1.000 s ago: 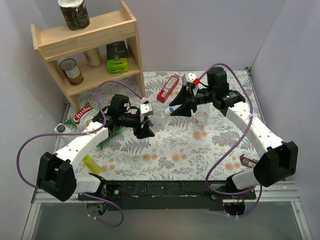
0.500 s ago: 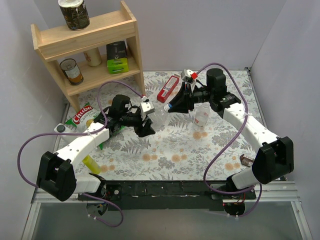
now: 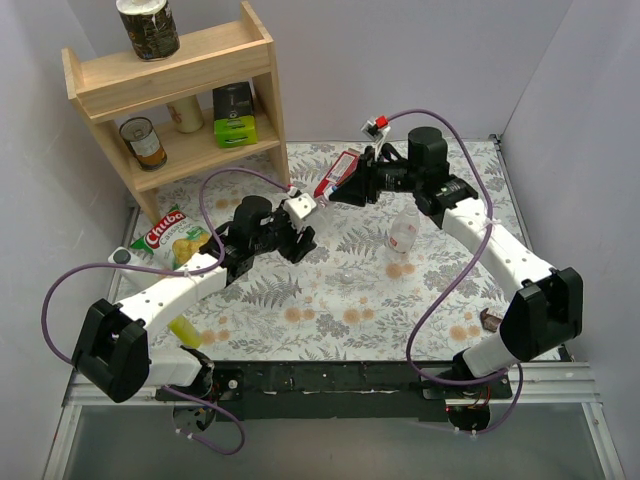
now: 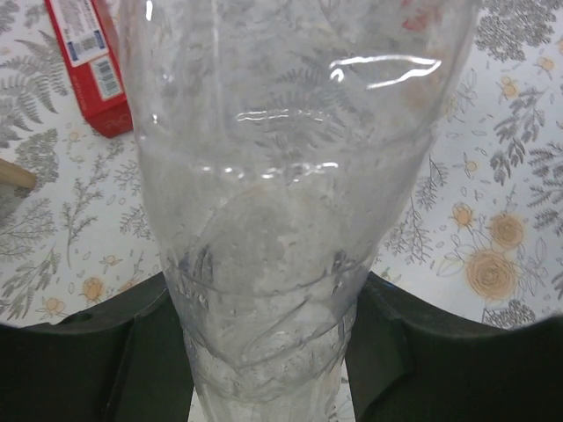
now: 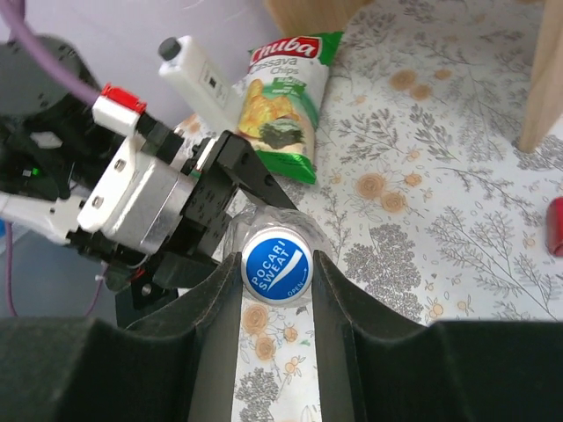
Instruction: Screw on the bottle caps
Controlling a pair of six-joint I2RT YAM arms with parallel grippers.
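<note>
My left gripper (image 3: 302, 240) is shut on the plain clear bottle (image 4: 281, 220), which fills the left wrist view between the dark fingers (image 4: 97, 352). It holds the bottle tilted, with the mouth toward my right gripper (image 3: 340, 194). My right gripper (image 5: 277, 274) is shut on the blue-and-white cap (image 5: 277, 265), which sits on the bottle's mouth; the bottle's shoulder (image 5: 310, 233) shows behind the cap. The bottle with the red-and-white label (image 3: 403, 236) stands upright on the table right of both grippers. Its top is whitish; I cannot tell whether the pale cap is on it.
A flat red box (image 3: 337, 175) lies just behind the grippers and also shows in the left wrist view (image 4: 88, 61). A chips bag (image 3: 170, 235) lies at the left. A wooden shelf (image 3: 170, 90) with cans stands at the back left. A small dark object (image 3: 492, 320) lies near the right edge.
The right gripper has moved forward and its wrist has turned. The left gripper has moved forward and swung the bottle toward it.
</note>
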